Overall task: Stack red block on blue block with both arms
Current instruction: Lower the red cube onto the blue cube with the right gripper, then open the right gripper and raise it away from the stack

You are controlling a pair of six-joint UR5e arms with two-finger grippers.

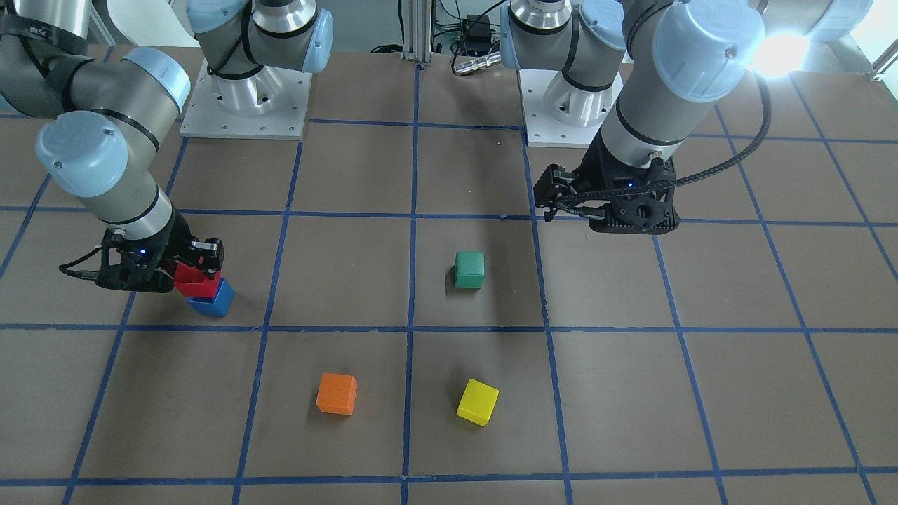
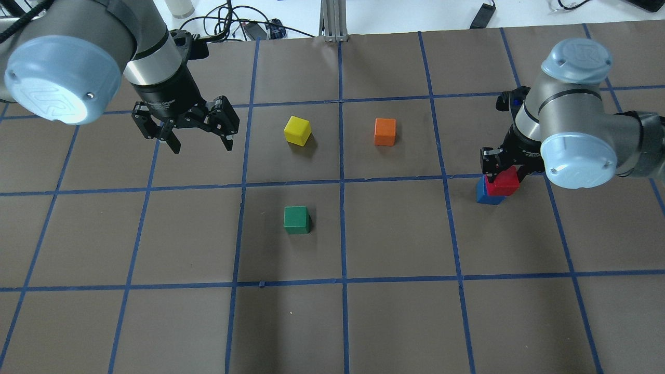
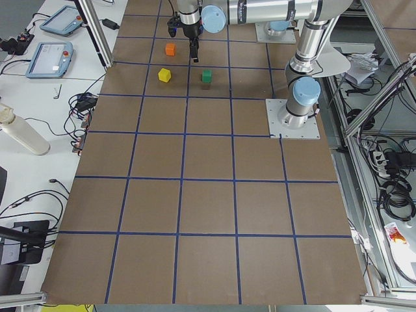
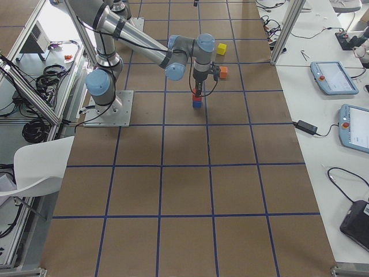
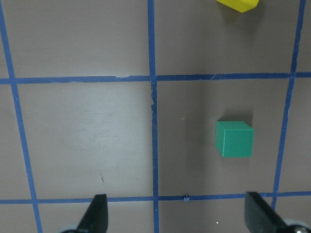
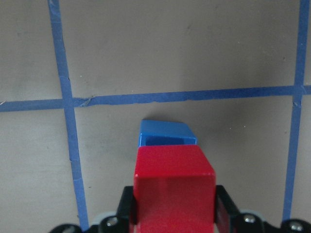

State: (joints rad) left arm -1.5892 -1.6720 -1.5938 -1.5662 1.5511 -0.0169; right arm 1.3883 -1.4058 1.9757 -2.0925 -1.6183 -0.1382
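Here, going by the overhead view, the left pincer [image 2: 200,140] hangs above the brown gridded surface [image 2: 395,311] with its fingers spread wide apart and nothing between them — its wrist camera looks down on the green block [image 5: 234,139], which lies well apart from the fingertips. Nearer the middle sit the yellow block [image 2: 297,130] and the orange block [image 2: 385,131], each in its own taped square, with the green one in the next row closer to the robot. Far over on the right, the right pincer [image 2: 503,171] is clamped on the red block [image 2: 505,181], which is directly over the blue block [image 2: 487,193] — whether the two cubes touch I cannot tell. The blue block stands on the surface just beside a blue tape line.
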